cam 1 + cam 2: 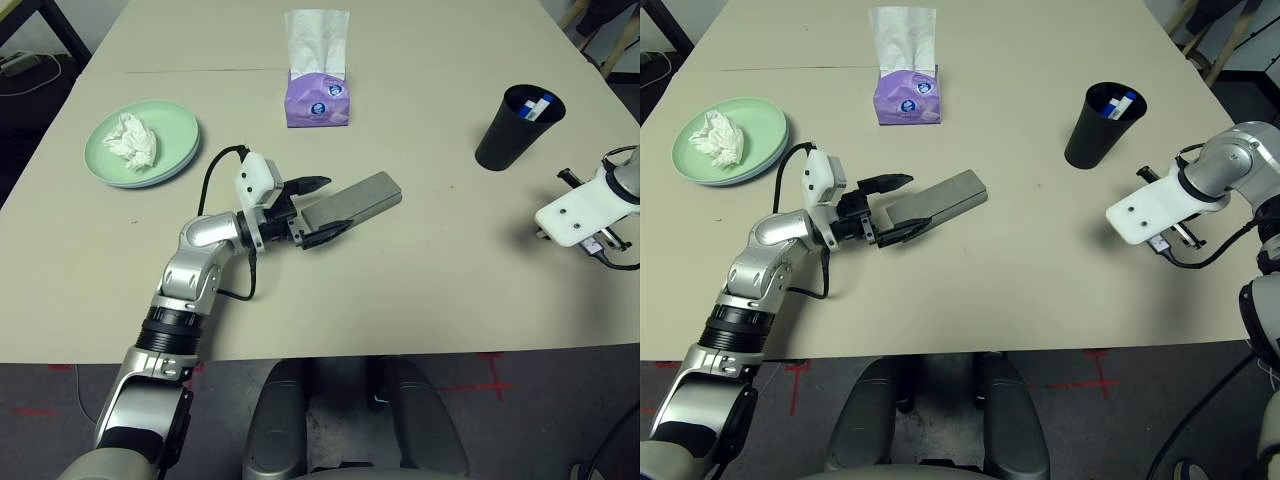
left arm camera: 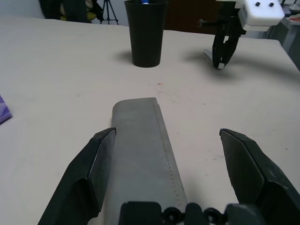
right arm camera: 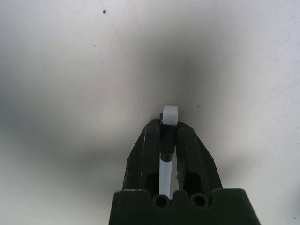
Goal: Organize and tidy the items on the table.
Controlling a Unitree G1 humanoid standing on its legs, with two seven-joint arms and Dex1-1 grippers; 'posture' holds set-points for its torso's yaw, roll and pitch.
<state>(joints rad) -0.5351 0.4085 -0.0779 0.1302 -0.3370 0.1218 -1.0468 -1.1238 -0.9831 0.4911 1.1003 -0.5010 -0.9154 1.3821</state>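
A grey oblong glasses case (image 1: 352, 205), matte w/ a stitched seam along its top, is being straddled by the left claw (image 1: 322, 209) near the centre of the smooth beige surface (image 1: 420, 300). The two black tapered fingers (image 2: 89, 173) are being held wide apart, one on each side of the case's near end, w/ the case lying flat between them & not being pinched.

At the right side, a thin white marker pen (image 3: 167, 140) is being clamped by the right claw (image 2: 224, 54), pointed steeply down just above the surface; the fingers are being kept tight on the pen's shaft, w/ its square white cap end poking past the tips. The claw's white plastic housing (image 1: 1155, 212) & loose black cables are being seen from above.

A black tapered cup (image 1: 517, 127), smooth & glossy, is standing upright between the case & the right claw, farther back, w/ a blue-and-white item resting inside against the rim. At the far left, round plates are being shown stacked, pale green (image 1: 172, 130) over pale blue, w/ a crumpled white tissue (image 1: 131, 140) lying on top. A soft purple tissue pack (image 1: 317, 97), white sheet sticking up, is standing at the back centre, well apart from the case.
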